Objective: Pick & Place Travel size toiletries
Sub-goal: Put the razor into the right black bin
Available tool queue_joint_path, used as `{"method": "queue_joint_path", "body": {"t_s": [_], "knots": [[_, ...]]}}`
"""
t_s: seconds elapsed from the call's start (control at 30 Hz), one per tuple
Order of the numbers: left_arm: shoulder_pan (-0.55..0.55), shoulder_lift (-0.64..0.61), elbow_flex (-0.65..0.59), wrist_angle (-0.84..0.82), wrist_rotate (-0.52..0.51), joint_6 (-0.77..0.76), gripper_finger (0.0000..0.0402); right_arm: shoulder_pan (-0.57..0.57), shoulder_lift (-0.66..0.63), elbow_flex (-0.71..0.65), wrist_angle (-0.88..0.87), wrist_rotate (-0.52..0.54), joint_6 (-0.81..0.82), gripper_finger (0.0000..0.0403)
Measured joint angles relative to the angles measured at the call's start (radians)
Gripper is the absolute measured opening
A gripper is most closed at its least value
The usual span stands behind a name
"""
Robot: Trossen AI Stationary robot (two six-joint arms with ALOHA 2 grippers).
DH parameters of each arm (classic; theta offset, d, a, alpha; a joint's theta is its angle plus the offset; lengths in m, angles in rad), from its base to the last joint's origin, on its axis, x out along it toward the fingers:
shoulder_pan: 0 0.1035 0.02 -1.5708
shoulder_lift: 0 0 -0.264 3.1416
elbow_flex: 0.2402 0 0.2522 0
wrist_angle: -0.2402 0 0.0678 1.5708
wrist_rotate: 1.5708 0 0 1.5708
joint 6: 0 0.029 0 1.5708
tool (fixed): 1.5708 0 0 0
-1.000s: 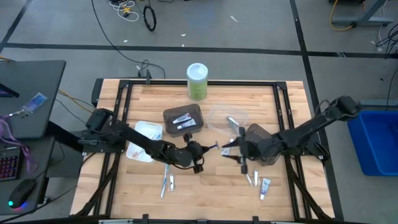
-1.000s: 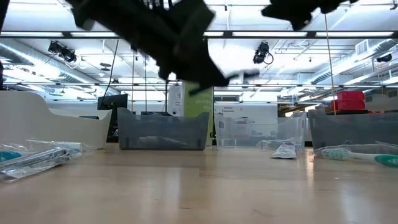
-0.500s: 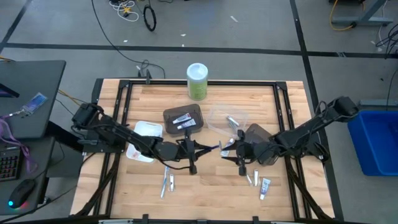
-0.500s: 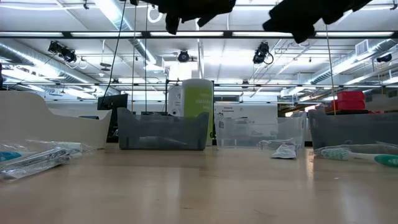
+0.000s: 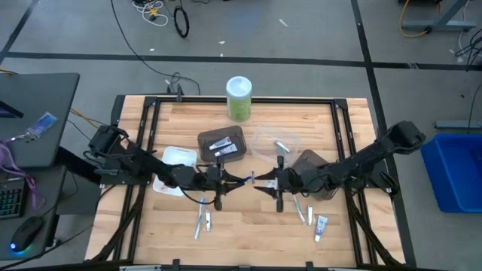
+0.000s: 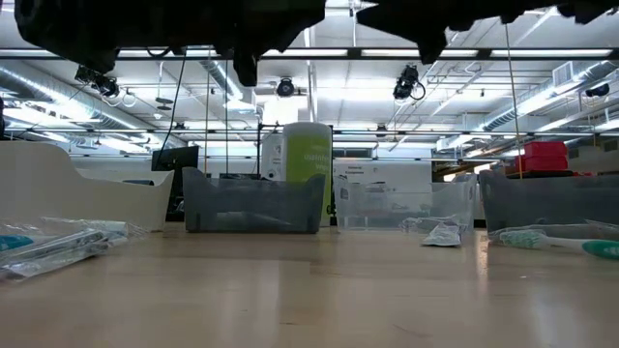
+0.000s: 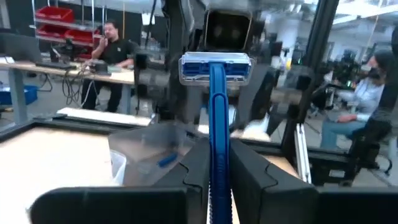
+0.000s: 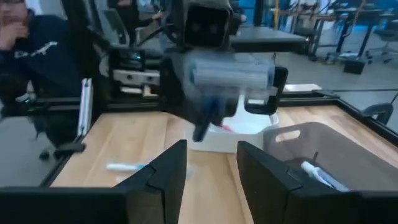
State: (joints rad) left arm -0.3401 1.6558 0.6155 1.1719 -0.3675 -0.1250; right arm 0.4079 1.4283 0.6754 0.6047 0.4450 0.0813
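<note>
Two pincers are meeting above the table's (image 5: 181, 117) middle: the left pincer (image 5: 242, 179) is clamping a blue razor (image 7: 216, 68), while the right pincer (image 5: 260, 183), fingers parted, should be closing squarely around its head before any release.

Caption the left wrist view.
Left fingers grip a blue razor, held up facing the right gripper.

Green canister (image 6: 308, 174) stands behind grey tray (image 6: 253, 203); toothbrush (image 6: 561, 242) lies nearby.
</note>
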Motion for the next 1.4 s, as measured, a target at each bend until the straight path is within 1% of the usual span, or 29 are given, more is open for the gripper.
{"method": "queue_joint_path", "body": {"t_s": [0.17,0.3,0.4,0.57,0.67,0.87,0.97,1.13,1.4], "knots": [[-0.002,-0.001,0.006,-0.013,0.038,0.003,0.0046,-0.037,0.122,0.0,0.179,-0.004,0.0,0.0149],[-0.002,-0.001,0.007,-0.012,0.047,0.004,0.005,-0.055,0.211,-0.002,0.359,-0.054,-0.05,0.0145],[-0.006,-0.001,0.007,-0.012,0.054,0.005,0.005,-0.056,0.247,-0.002,0.433,-0.076,-0.075,0.0144],[-0.011,-0.001,0.009,-0.025,0.051,0.01,0.0048,-0.052,0.249,-0.002,0.449,-0.079,-0.086,0.0144],[-0.014,-0.001,0.009,-0.03,0.054,0.013,0.005,-0.043,0.249,-0.002,0.465,-0.103,-0.101,0.0141],[-0.021,-0.001,0.009,-0.038,0.083,0.048,0.0048,-0.026,0.249,-0.002,0.478,-0.112,-0.101,0.0139],[-0.019,-0.001,0.008,-0.043,0.083,0.051,0.005,-0.019,0.248,0.0,0.519,-0.157,-0.115,0.0138],[-0.019,-0.001,0.008,-0.015,0.13,0.054,0.0046,-0.019,0.246,0.0,0.535,-0.245,-0.114,0.0138],[-0.019,-0.001,0.007,-0.005,0.131,0.051,0.0049,-0.025,0.246,0.001,0.545,-0.211,-0.112,0.0134]]}}
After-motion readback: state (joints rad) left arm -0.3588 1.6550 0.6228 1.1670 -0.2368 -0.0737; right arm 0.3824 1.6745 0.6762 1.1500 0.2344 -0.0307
